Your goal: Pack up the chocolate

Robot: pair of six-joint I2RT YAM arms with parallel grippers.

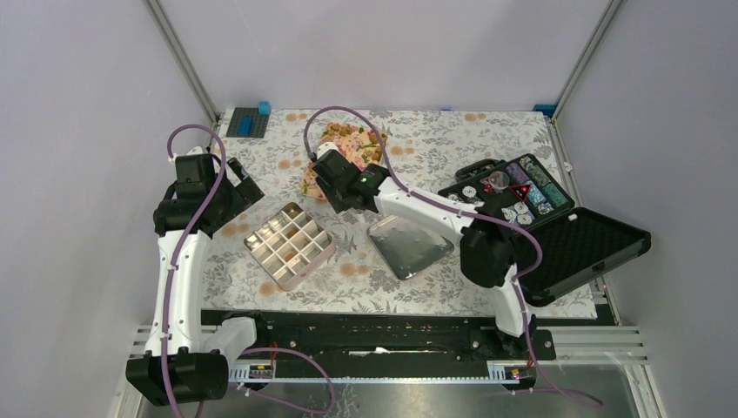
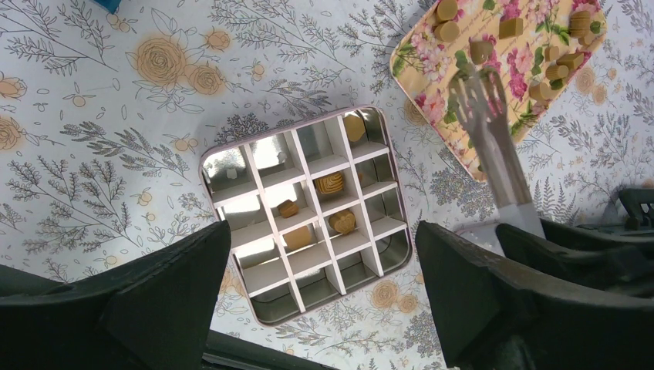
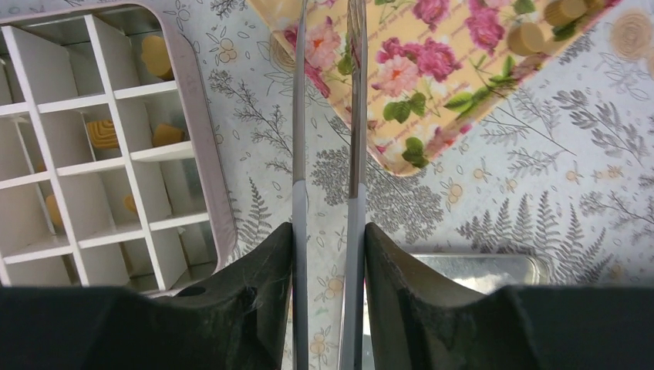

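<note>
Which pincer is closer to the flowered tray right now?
Right. The right pincer sits just short of the tray, its tongs reaching over it; the left pincer is by the divided tin, beside the tray.

One tin, five chocolates inside; one tray; one tweezers.

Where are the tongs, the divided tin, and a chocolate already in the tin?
tongs (image 2: 497,150), left wrist view, on the shaft behind the tips.
divided tin (image 3: 203,131), right wrist view, on its pink rim.
chocolate (image 2: 330,183), left wrist view, on the middle of the ridged lump.
</note>
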